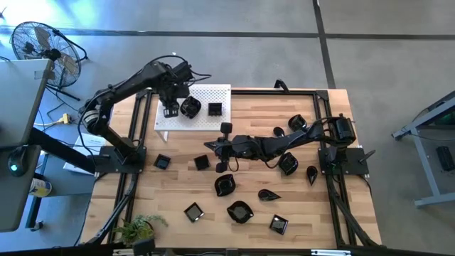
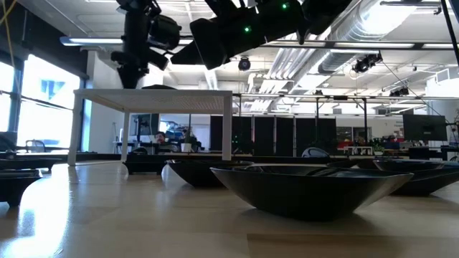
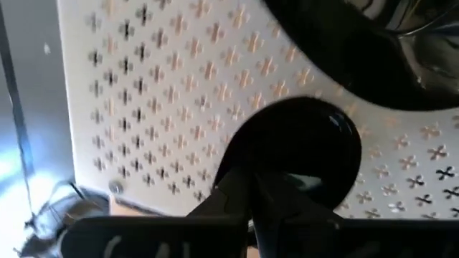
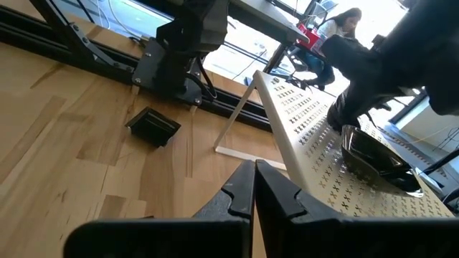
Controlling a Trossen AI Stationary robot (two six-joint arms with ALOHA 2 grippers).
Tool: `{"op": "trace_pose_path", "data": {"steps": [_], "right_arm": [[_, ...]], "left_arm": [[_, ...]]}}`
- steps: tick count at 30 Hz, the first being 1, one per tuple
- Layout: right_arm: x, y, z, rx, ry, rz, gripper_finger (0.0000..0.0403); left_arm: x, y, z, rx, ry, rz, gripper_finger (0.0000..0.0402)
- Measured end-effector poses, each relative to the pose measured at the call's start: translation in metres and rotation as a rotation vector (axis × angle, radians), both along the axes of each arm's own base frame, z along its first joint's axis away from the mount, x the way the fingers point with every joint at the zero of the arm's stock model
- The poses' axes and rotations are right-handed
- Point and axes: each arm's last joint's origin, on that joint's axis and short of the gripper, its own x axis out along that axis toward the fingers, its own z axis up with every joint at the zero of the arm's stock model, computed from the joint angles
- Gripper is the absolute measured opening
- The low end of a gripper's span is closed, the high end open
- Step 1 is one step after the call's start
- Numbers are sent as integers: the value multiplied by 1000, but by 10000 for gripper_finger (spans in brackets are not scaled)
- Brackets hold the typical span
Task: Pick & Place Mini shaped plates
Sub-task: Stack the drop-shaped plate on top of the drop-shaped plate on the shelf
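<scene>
The white perforated board [image 1: 206, 96] stands on legs at the table's far side, left of centre. On it lie a rounded black plate [image 1: 190, 107] and a square one [image 1: 215, 109]. My left gripper [image 1: 170, 109] is over the board at a small teardrop plate beside the rounded one, fingers nearly together at its near rim. My right gripper [image 1: 215, 145] hovers shut and empty over the table's middle, in front of the board [image 4: 323, 161]. Several more glossy black plates lie on the wood, among them a square one [image 1: 162, 161] and a wavy one [image 1: 225, 185]. My left gripper seems shut beside the rounded plate, coming from above and slanting. Its own fingers [image 3: 237, 197] hide the exact spot. The plate rests flat on the white board, as the right wrist view shows [image 4: 373, 154].
A black frame [image 1: 234, 91] rims the wooden table. Plates crowd the table's near and right parts [image 1: 239, 211] [image 1: 288, 165]. A plant [image 1: 138, 229] stands at the near left corner. A fan [image 1: 39, 43] and desk stand beyond the left side. A person [image 4: 344, 21] sits far off.
</scene>
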Motion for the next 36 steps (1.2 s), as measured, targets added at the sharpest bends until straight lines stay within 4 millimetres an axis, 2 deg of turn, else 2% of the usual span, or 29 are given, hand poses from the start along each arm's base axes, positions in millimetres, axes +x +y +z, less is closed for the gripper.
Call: {"op": "trace_pose_path", "data": {"steps": [9,14,19,23,31,36], "right_arm": [[0,0,0,0,0,0,2],[0,0,0,1,0,0,1],[0,0,0,6,-1,-1,1],[0,0,0,7,2,-1,2],[0,0,0,5,2,-1,1],[0,0,0,4,3,-1,2]], "left_arm": [[-3,-2,16,8,-40,171,0],[-12,14,29,78,-87,218,0],[-31,32,22,98,-42,275,0],[-38,37,14,92,-11,317,0],[-33,37,11,40,-74,235,0],[-36,34,10,18,-34,248,0]]}}
